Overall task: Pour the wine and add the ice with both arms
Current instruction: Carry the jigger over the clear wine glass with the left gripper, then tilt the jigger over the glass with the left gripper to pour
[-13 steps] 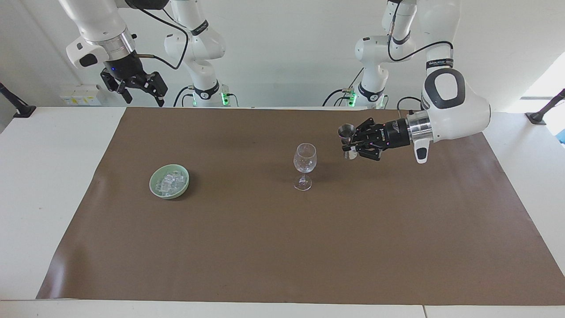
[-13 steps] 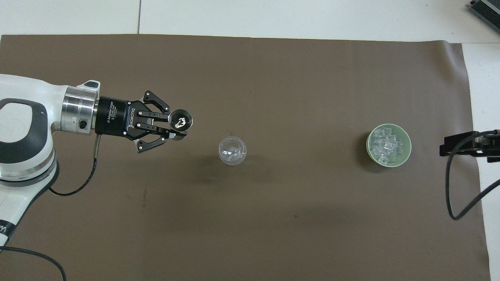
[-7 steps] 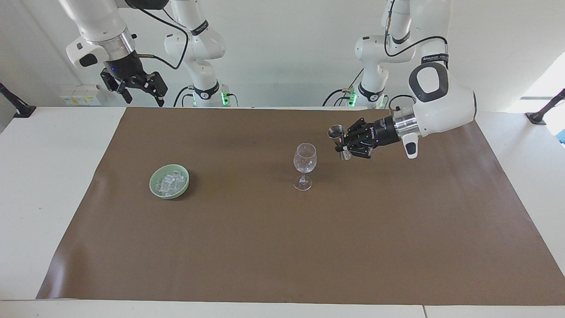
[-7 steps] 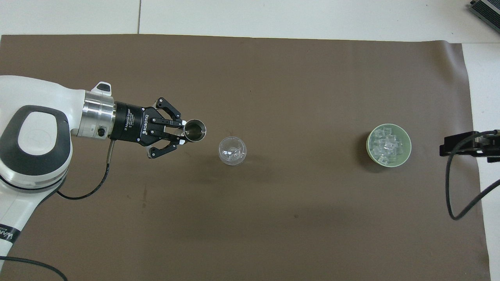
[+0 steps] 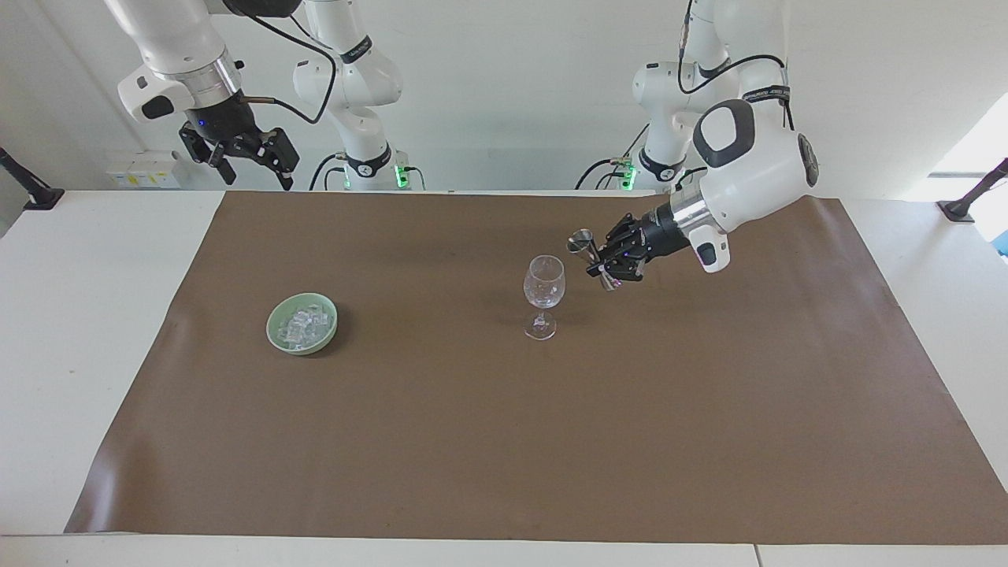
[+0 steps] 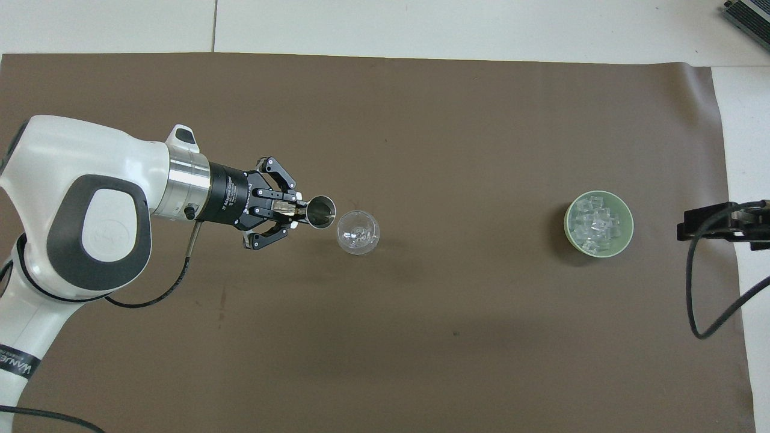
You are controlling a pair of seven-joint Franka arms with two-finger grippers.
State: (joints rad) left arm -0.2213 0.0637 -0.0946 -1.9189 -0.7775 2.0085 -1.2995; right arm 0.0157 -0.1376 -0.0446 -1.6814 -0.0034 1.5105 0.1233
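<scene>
Brown paper (image 5: 504, 441) covers the white desk (image 5: 71, 331), with lots of bare room. Up high, the right hand (image 5: 250, 164) waits, released. Over the paper, the left hand (image 5: 608, 264) grasps a tilted metal cup (image 5: 581, 242) beside the wine glass (image 5: 543, 295). Ice (image 5: 303, 325) sits in a green bowl (image 5: 276, 331) toward the right arm's end.

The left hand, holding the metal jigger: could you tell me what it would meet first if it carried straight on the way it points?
Most likely the wine glass: the left hand points at its bowl, and the jigger it grips would touch first. Depth is uncertain, so it could pass just above the rim.
</scene>
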